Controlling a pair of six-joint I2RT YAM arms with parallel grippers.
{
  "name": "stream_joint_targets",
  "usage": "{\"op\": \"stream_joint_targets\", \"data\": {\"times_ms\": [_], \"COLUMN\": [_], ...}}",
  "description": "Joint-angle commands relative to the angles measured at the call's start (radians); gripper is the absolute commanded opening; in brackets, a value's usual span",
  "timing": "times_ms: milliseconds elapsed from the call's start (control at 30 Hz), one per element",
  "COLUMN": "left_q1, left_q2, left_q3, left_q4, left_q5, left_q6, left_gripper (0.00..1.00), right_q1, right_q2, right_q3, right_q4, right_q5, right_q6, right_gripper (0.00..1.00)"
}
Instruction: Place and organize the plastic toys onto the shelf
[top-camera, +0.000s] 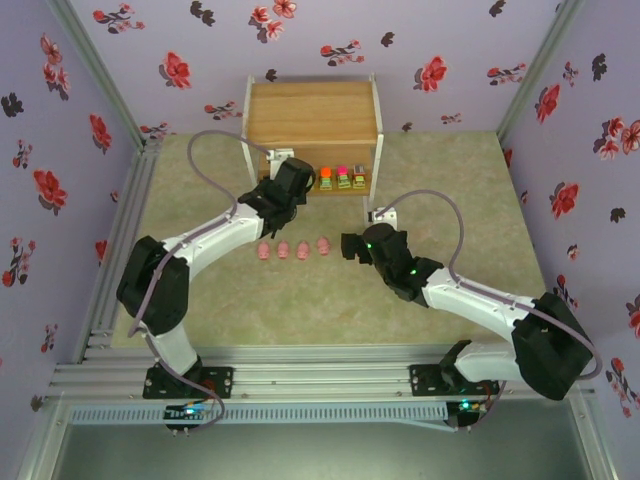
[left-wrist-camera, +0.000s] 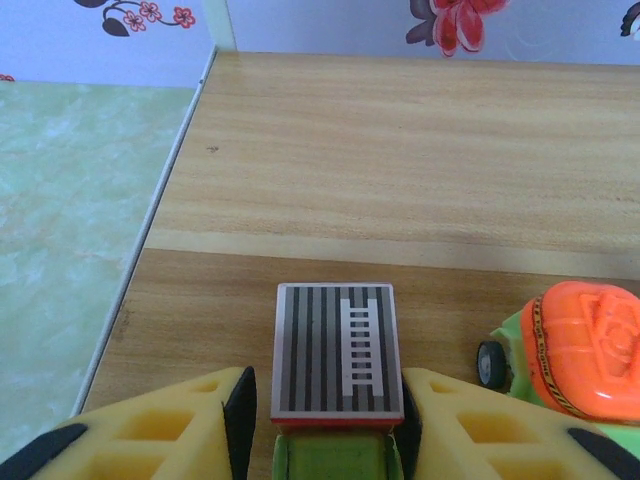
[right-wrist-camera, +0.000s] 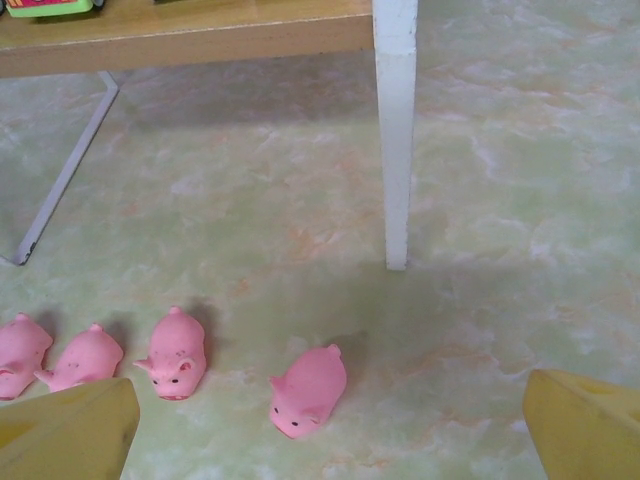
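One grey-striped toy (left-wrist-camera: 338, 348) sits bottom centre on the shelf (left-wrist-camera: 400, 150), the left gripper (left-wrist-camera: 335, 440) hugging it, pinching or loose, can't tell. Any rightward drag bumps the orange toy (left-wrist-camera: 585, 345). Lower frame, the right gripper (right-wrist-camera: 328, 428) gapes wide beside the pigs (right-wrist-camera: 175, 352).

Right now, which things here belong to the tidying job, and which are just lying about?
Job: wooden shelf; four pink pigs; grey striped toy at the left end effector; three blocky toys beside it.
Just there: green tabletop; flowered walls; metal rails.
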Motion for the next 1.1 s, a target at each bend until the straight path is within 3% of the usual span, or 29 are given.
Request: {"op": "stream_joint_targets", "data": {"times_ms": [0,433,1067], "left_q1": [0.001,-0.025,-0.160], "left_q2": [-0.040,-0.083,-0.250], "left_q3": [-0.013,-0.043,-0.189], "left_q4": [0.021,0.022,-0.004], "left_q5": [-0.015,-0.033,-0.117], "left_q6": [0.014,0.001,0.012], "left_gripper": [0.44,0.45,0.48], "right_q1": [-0.008,-0.007,-0.009], "right_q2": [0.011,0.009,0.004], "right_q3": [0.016,0.017,0.014], "right_q4": [0.015,0.014,0.014], "right_q5": [-0.008,-0.010,-0.004], "right_q6": [0.009,0.009,0.005], "right_gripper": [0.99,0.99,0.99]}}
